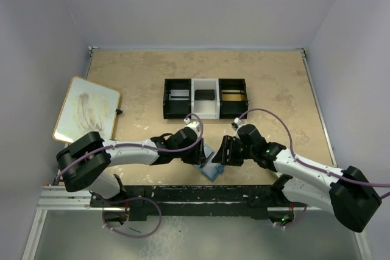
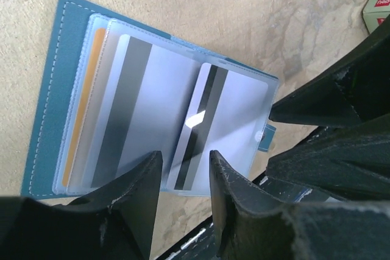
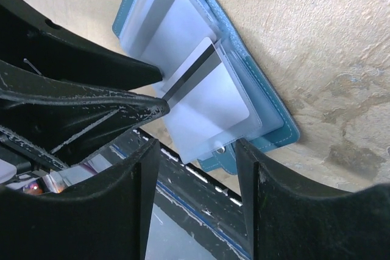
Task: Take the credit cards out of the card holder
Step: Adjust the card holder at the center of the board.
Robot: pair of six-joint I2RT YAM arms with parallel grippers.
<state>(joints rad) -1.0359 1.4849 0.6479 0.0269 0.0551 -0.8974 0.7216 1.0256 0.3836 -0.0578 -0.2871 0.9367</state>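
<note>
Lying open near the table's [image 1: 277, 89] front edge, the card holder [image 2: 47, 95] sits between both arms. The left gripper [image 2: 186, 158] and right gripper [image 3: 198, 149] stand part-open, apparently gripping nothing. The grey-white card [image 2: 137, 108] and gold-yellow card [image 2: 85, 101] sit sleeved, so extraction is judged outstanding.

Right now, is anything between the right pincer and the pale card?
Nothing solid: the right pincer stands open over the pale card. The left pincer crowds the same edge of the card holder.
</note>
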